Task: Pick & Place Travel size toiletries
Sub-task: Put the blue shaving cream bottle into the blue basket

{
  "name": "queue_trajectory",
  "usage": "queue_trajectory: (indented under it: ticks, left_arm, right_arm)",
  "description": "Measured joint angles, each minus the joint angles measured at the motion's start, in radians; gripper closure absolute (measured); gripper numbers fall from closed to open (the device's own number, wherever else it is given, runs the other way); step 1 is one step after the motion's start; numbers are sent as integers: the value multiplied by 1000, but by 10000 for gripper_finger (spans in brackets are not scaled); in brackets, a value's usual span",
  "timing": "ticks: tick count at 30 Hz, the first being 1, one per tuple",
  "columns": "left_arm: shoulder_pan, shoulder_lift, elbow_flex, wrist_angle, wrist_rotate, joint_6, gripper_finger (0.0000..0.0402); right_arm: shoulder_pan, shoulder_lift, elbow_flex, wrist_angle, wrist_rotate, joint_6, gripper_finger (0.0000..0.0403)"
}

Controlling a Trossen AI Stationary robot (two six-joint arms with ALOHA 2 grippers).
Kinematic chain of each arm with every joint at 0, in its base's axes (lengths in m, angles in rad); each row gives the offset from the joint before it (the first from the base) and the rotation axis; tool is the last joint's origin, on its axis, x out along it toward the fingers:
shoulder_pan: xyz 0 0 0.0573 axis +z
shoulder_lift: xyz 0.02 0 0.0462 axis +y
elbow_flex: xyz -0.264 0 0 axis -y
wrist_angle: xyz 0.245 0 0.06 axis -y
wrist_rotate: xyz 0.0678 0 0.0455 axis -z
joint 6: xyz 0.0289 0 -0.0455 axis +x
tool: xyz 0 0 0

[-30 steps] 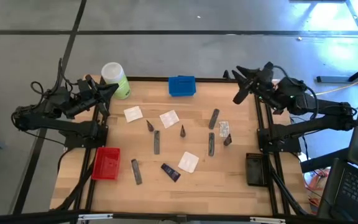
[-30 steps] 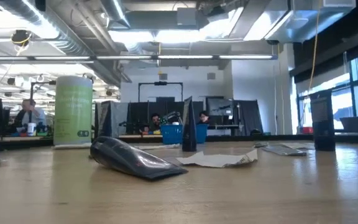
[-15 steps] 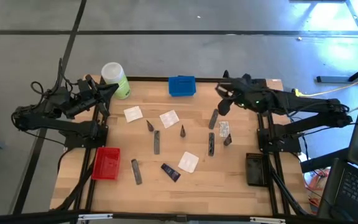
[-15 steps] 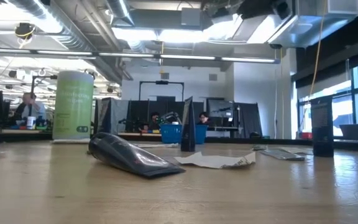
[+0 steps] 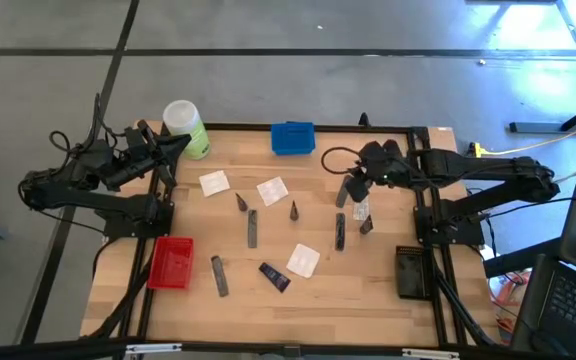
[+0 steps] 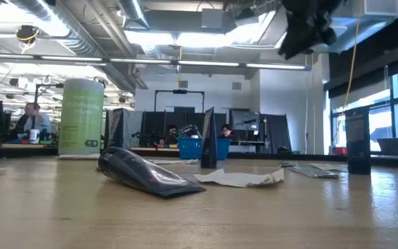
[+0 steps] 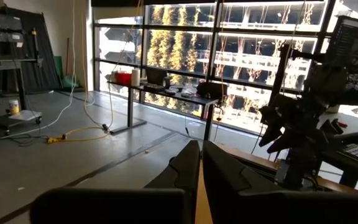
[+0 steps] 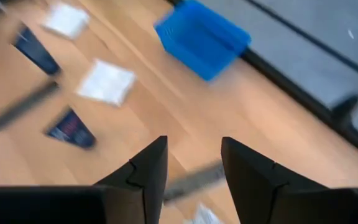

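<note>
The right tool (image 5: pixel 351 182) hangs over the right part of the bench (image 5: pixel 318 300), its two dark fingers (image 8: pixel 143 171) spread apart with nothing between them. In the right wrist view a slim grey tube (image 8: pixel 194 181) lies on the wood in the gap below the fingers; in the high view that tube (image 5: pixel 344 190) sits just under the tool. My judgement is that this is the approach to a first pick, with no grasp made yet.

Just right of that tube lie a clear packet (image 5: pixel 361 207) and a small dark cone (image 5: pixel 366 226), with another grey tube (image 5: pixel 340 231) nearer. Toward the middle are two more dark cones (image 5: pixel 293 211) (image 5: pixel 241 202), a grey tube (image 5: pixel 252 227), two white sachets (image 5: pixel 272 190) (image 5: pixel 214 183), a third sachet (image 5: pixel 303 260), a dark navy tube (image 5: pixel 274 277) and a grey tube (image 5: pixel 218 275) at the near left.

The red tray (image 5: pixel 171 262), the blue tray (image 5: pixel 293 138) and the black tray (image 5: pixel 411 272) appear to hold none of these things, so practically the whole job seems left to do.

The left tool (image 5: pixel 176 145) waits at the far left edge beside the green bottle (image 5: pixel 185 128), fingers pressed together on nothing.
</note>
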Motion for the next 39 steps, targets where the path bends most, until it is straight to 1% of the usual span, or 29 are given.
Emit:
queue_trajectory:
  ticks: [4, 7, 12, 17, 21, 31, 39]
  left_arm:
    - [0, 0, 0, 0, 0, 0, 386]
    - [0, 0, 0, 0, 0, 0, 386]
    - [0, 0, 0, 0, 0, 0, 386]
    - [0, 0, 0, 0, 0, 0, 386]
    - [0, 0, 0, 0, 0, 0, 386]
    - [0, 0, 0, 0, 0, 0, 386]
    - [0, 0, 0, -1, 0, 0, 386]
  right_arm:
    - [9, 23, -3, -120, 1, 117, 243]
    - [22, 31, -29, -149, 0, 172, 241]
    - [58, 33, -74, -153, 1, 240, 241]
    - [99, 33, -147, -152, 1, 343, 248]
    - [143, 33, -197, -116, -29, 415, 252]
    - [244, 41, -205, -123, -33, 556, 243]
    - [312, 81, -206, -132, -41, 639, 249]
